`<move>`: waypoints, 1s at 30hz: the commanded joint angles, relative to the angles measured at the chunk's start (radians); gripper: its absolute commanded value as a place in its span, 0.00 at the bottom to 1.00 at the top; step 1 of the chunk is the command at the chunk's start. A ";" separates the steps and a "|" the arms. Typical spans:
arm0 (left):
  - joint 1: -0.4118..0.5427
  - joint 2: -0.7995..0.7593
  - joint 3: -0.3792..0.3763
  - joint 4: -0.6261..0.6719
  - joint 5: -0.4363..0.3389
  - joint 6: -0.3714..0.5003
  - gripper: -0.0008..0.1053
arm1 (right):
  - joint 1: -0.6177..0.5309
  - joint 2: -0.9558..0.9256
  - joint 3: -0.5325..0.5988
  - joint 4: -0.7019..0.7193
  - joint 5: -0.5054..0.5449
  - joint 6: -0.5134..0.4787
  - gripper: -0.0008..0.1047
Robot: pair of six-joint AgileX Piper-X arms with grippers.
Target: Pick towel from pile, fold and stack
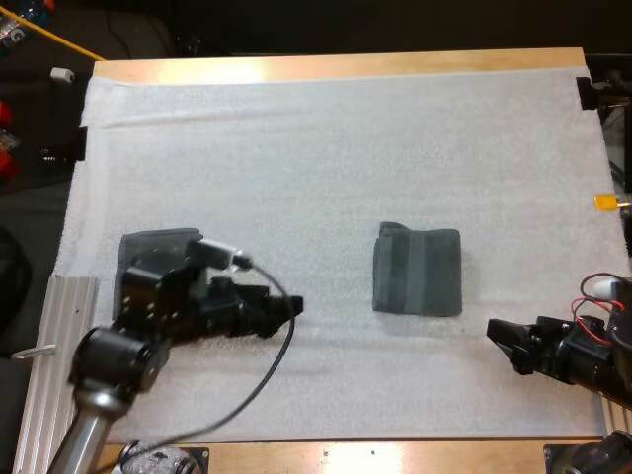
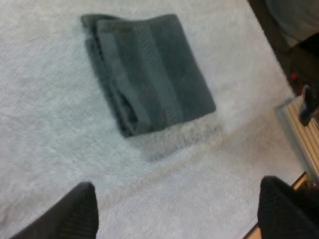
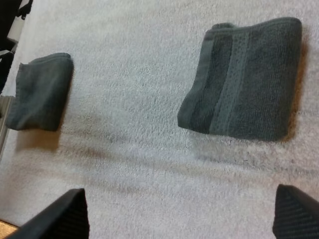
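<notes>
Right, status. The folded towel (image 1: 418, 270) lies flat on the white mat (image 1: 296, 138), right of centre, on its own. It is dark grey-green with a woven band running across it.

A second towel (image 1: 148, 247) sits at the mat's left side. It is the same colour and looks folded too. My left arm covers its near right part in the high view, so I can't tell how many layers it has. The right wrist view has both towels, well apart with bare mat between them.

The left gripper (image 1: 288, 308) is over bare mat between the two towels, pointing right toward the folded towel and clear of it. In the left wrist view its fingers (image 2: 70, 214) stand wide apart and empty, and the folded towel lies beyond them.

The right gripper (image 1: 502, 346) is by the mat's near right corner, pointing left. It is near the folded towel's near right corner, not touching. Its fingers (image 3: 57, 216) are spread too, and empty.

Around: the wooden table (image 1: 346, 67) shows as a strip at the far and near sides. A ribbed metal rail (image 1: 49, 336) runs along the mat's near left edge, just beside the second towel. In the way: only bare mat between each gripper and the folded towel.
</notes>
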 commanded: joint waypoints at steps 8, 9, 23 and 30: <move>-0.146 0.247 -0.005 -0.273 -0.031 -0.136 0.62 | 0.000 0.000 -0.003 0.000 -0.006 0.005 0.69; -0.164 0.286 -0.005 -0.307 -0.039 -0.153 0.62 | 0.000 0.000 -0.003 0.000 -0.006 0.005 0.69; -0.213 0.669 -0.120 -0.439 -0.106 -0.201 0.60 | 0.000 0.000 -0.003 0.002 -0.006 0.028 0.69; -0.213 0.840 -0.233 -0.430 -0.081 -0.201 0.60 | 0.000 0.000 -0.003 0.002 -0.006 0.028 0.69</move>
